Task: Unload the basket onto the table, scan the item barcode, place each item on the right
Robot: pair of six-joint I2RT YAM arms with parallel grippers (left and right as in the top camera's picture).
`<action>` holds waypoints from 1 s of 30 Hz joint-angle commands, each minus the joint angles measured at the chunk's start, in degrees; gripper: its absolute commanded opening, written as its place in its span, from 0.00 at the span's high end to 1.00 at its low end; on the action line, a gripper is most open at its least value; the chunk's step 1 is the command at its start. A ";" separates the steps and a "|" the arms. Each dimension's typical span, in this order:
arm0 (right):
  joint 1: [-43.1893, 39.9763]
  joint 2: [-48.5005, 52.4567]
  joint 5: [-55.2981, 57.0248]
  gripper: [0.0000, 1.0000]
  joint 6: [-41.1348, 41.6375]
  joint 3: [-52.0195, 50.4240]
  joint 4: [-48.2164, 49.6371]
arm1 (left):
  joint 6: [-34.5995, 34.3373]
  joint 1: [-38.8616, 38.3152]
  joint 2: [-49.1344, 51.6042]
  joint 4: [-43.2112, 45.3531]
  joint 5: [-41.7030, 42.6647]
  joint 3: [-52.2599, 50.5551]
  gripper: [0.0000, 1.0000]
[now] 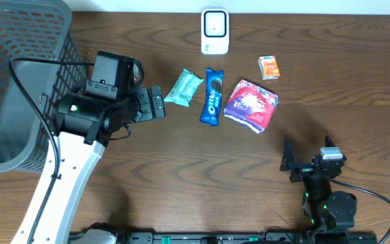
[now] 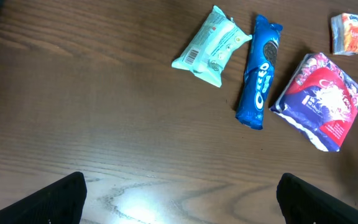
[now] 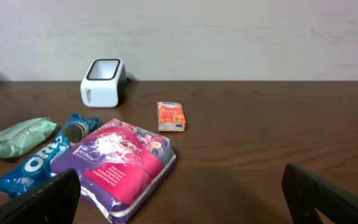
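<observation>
**A:** Left gripper [image 1: 158,103]: jaws wide apart, empty. Right gripper [image 1: 288,163]: the same.

**B:** Closest item?

**A:** The mint packet [image 1: 183,87], just ahead of the left fingers. It looks like light, soft, crinkly film, so pinch it across the narrow middle.

**B:** Anything crowding it?

**A:** The Oreo pack [image 1: 213,96] lies just beyond it, then the purple pouch [image 1: 250,104]. The scanner [image 1: 214,31] is farther ahead, off to one side.

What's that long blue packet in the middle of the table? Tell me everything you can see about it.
A slim blue Oreo pack, glossy plastic wrapper with white lettering and a cookie picture, looks sealed. It lies flat on the wooden table, between a mint-green packet and a purple pouch. Nothing grips it.
</observation>
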 commanded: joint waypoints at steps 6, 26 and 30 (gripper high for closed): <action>-0.52 -0.26 0.22 0.01 0.52 -0.09 -0.20 | 0.96 0.31 0.44 -0.28 -0.74 0.15 0.02; -0.48 -0.26 -35.10 0.01 57.96 -0.09 26.21 | 0.96 0.31 0.44 -0.28 -0.74 0.15 0.02; -0.52 -0.26 -27.19 0.01 57.20 0.92 33.42 | 0.96 0.31 0.44 -0.28 -0.76 0.15 0.02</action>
